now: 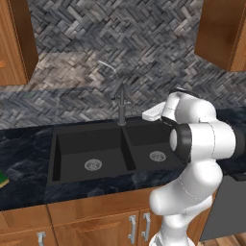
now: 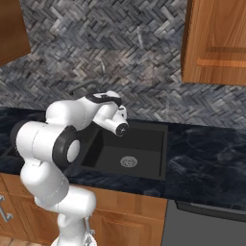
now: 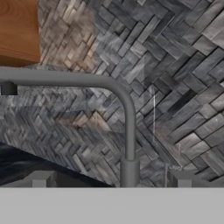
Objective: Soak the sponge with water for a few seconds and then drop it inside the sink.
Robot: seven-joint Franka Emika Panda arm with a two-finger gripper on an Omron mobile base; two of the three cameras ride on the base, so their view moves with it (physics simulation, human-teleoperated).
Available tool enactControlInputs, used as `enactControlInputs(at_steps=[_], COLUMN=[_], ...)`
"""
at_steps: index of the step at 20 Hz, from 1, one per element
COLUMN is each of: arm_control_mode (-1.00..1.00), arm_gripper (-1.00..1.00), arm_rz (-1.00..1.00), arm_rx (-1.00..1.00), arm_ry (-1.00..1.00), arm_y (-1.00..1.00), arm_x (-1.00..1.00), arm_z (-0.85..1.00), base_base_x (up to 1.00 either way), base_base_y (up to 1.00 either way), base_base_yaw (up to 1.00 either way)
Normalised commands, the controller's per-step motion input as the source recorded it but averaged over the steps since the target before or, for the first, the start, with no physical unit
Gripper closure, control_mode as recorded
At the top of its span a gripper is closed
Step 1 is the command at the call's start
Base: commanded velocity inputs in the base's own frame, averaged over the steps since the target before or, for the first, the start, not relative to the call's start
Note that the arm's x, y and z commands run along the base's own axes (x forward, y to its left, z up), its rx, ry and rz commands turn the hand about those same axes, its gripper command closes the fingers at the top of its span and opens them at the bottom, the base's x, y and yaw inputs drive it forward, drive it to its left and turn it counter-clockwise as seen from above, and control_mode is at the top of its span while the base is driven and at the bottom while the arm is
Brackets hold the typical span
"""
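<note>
**Double-basin sink: both basins bare, sponge off to the side on the counter**

The matte black double-basin sink (image 1: pixel 67 158) sits recessed in the dark marbled countertop (image 1: pixel 24 144). Each basin holds one round silver drain, the left drain (image 1: pixel 93 165) and the right drain (image 1: pixel 157 156); nothing else lies in either basin.

The two-finger gripper (image 3: pixel 112 179) of the white arm hangs above the rear edge of the right basin, aimed at the grey herringbone backsplash (image 3: pixel 183 65). Its two fingertips (image 3: pixel 42 179) stand wide apart with nothing between them; the hand is empty. The slim dark gooseneck faucet (image 3: pixel 129 144) rises directly ahead of the gap between the fingers, its spout arching off to one side. A brown wooden wall cabinet (image 3: pixel 17 30) lies beyond and to that same side.

The small yellow sponge with a green scrub layer (image 1: pixel 2 181) rests on the countertop, well apart from the fingers, past the far side of the left basin. Only a sliver of it is visible.
</note>
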Motion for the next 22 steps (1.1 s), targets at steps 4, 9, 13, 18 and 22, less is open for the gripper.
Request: enactControlInputs(at_steps=[4, 9, 13, 18, 22], arm_control_mode=[-1.00, -1.00, -1.00, -1.00, -1.00], arm_gripper=[-1.00, -1.00, -1.00, -1.00, -1.00], arm_rz=[0.00, 0.00, 0.00, 0.00, 0.00], arm_rx=[0.00, 0.00, 0.00, 0.00, 0.00], arm_ry=[0.00, 0.00, 0.00, 0.00, 0.00], arm_y=[0.00, 0.00, 0.01, 0.00, 0.08], arm_x=[0.18, 0.24, 0.13, 0.15, 0.13], arm_z=[-0.03, -0.01, -0.03, -0.10, -0.14], base_base_x=[0.00, 0.00, 0.00, 0.00, 0.00], base_base_y=[0.00, 0.00, 0.00, 0.00, 0.00], base_base_yaw=[0.00, 0.00, 0.00, 0.00, 0.00])
